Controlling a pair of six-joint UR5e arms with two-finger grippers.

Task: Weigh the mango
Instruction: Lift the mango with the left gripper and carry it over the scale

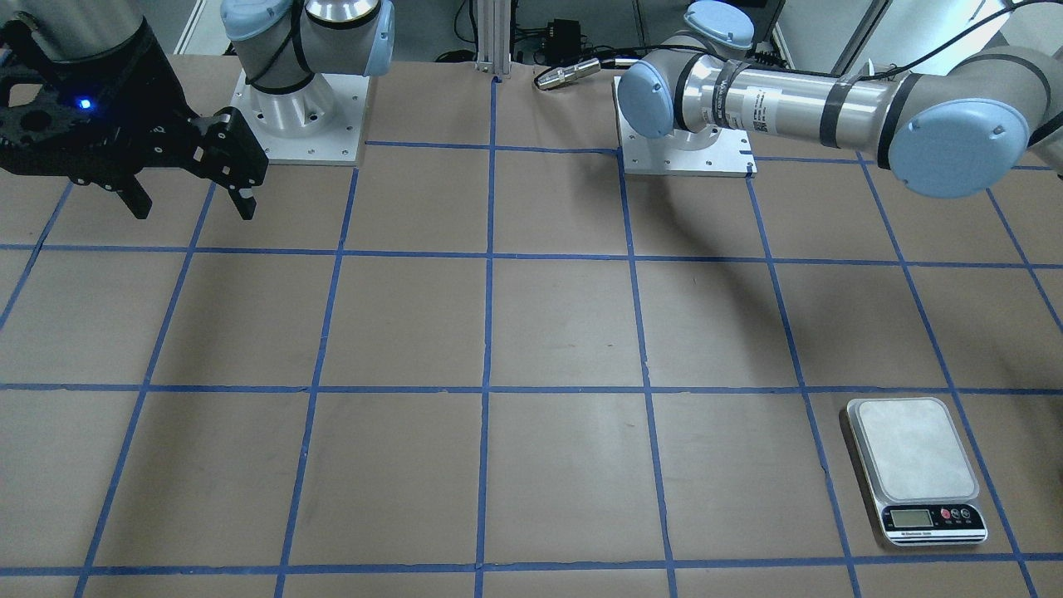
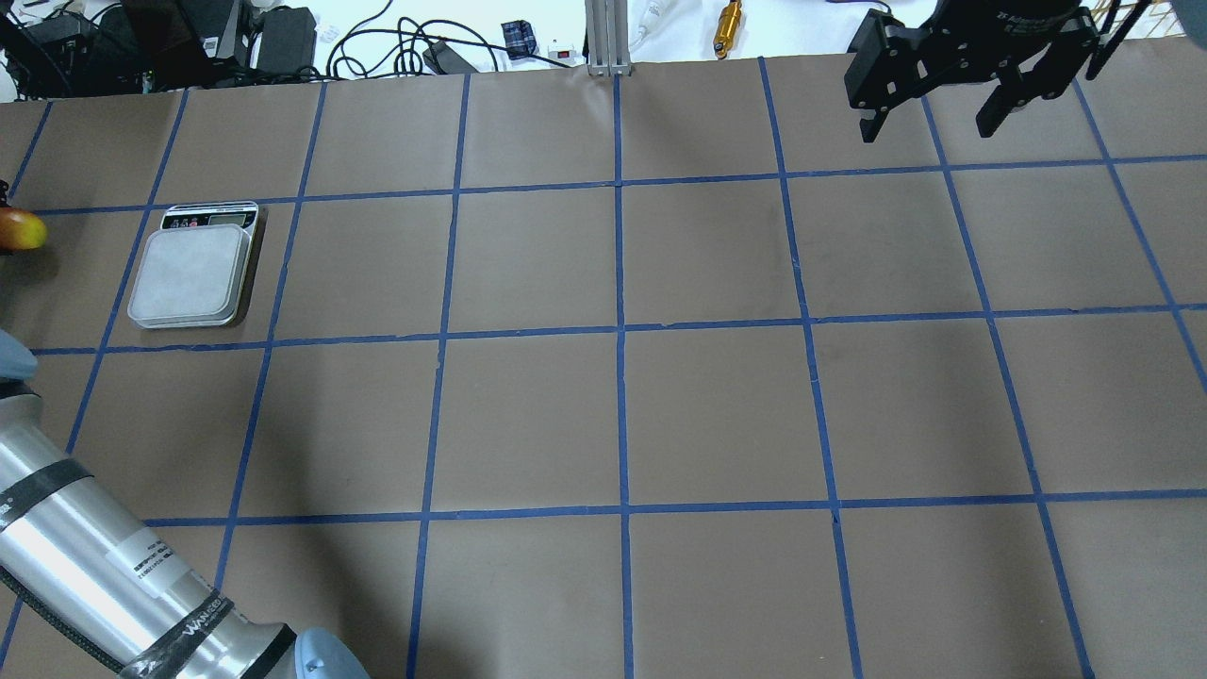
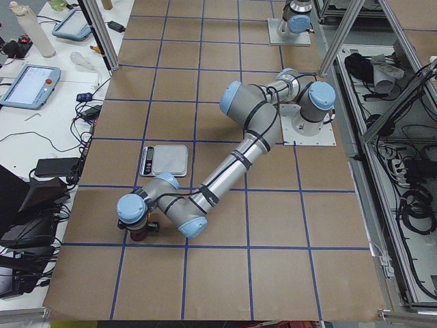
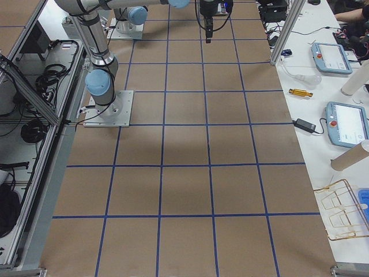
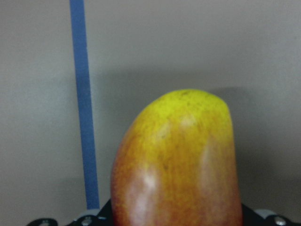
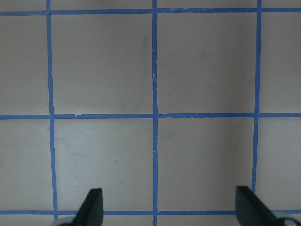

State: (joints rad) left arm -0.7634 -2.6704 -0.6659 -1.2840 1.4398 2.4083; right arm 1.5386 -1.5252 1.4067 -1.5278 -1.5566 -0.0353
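Showing the left gripper (image 3: 138, 229) near the left edge of the tabletop (image 2: 622, 415), clamped on the mango (image 5: 176, 165). Only the left wrist view shows the fruit close up: yellow tip outward, red-orange toward the gripper, dark gripper parts against both flanks, and a shadow on the brown paper behind. The overhead view catches just the yellow tip at its margin, near the scale (image 2: 193, 275) and not touching it. The front-facing view takes in the scale but not the fruit. The right gripper (image 1: 193, 203) hangs above the table's right half, fingers apart and holding nothing.
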